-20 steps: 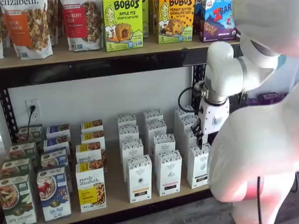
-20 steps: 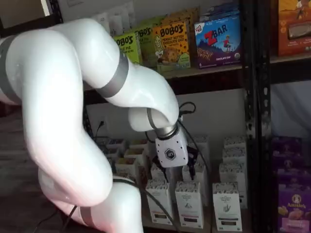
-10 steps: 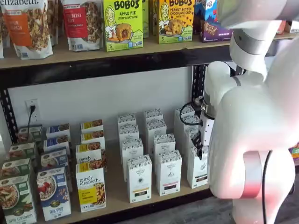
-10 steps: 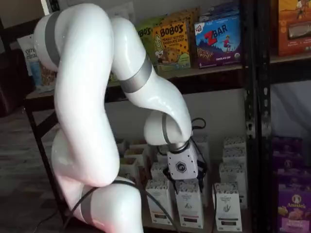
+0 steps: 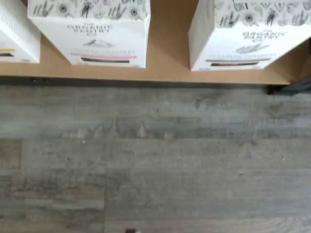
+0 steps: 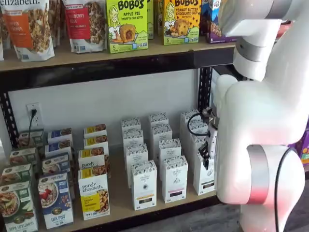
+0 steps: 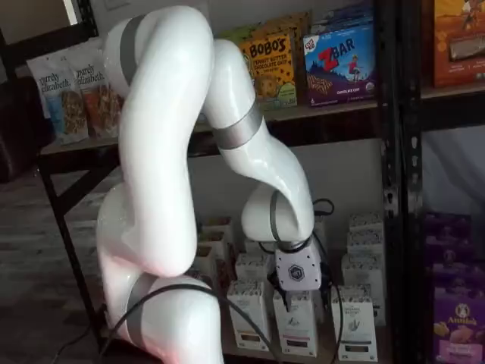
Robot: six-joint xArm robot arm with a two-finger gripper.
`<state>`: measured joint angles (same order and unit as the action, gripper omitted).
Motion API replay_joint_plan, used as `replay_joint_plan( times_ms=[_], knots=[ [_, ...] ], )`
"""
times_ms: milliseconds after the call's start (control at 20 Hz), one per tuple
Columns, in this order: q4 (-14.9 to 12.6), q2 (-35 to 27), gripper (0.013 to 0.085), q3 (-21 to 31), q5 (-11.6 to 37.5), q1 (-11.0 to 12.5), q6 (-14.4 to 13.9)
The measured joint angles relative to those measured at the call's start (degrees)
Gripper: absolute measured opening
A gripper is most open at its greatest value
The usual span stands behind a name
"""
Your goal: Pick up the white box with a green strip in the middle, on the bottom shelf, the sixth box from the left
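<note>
Claw (image 6: pixel 206 157), lowered since a moment ago, hangs before the white box (image 6: pixel 204 173) at lower right on the bottom shelf (image 6: pixel 120 193); spread wide, holding nothing.

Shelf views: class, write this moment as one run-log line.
phase: pre-grasp | hand: open, empty, in front of tall narrow white carton | carton: standing on tan wooden bottom shelf, not gripped

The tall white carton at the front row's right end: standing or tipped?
Standing: the tall white carton sits base-down on the tan wooden shelf, patterned band uppermost.
</note>
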<state>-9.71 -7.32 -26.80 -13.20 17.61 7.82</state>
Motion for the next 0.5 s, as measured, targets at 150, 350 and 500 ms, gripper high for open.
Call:
replay_joint_plan(
  times_ms=[150,350,500],
  knots=[
    [-1.6,-3.2,0.085,-2.4,1.3,-0.2,-1.8],
    [-6.0,-8.5,0.085,-7.2,1.6,-0.8,-6.7],
    [-8.5,-12.5,0.085,-10.7,2.5,-0.7,-9.1]
  ],
)
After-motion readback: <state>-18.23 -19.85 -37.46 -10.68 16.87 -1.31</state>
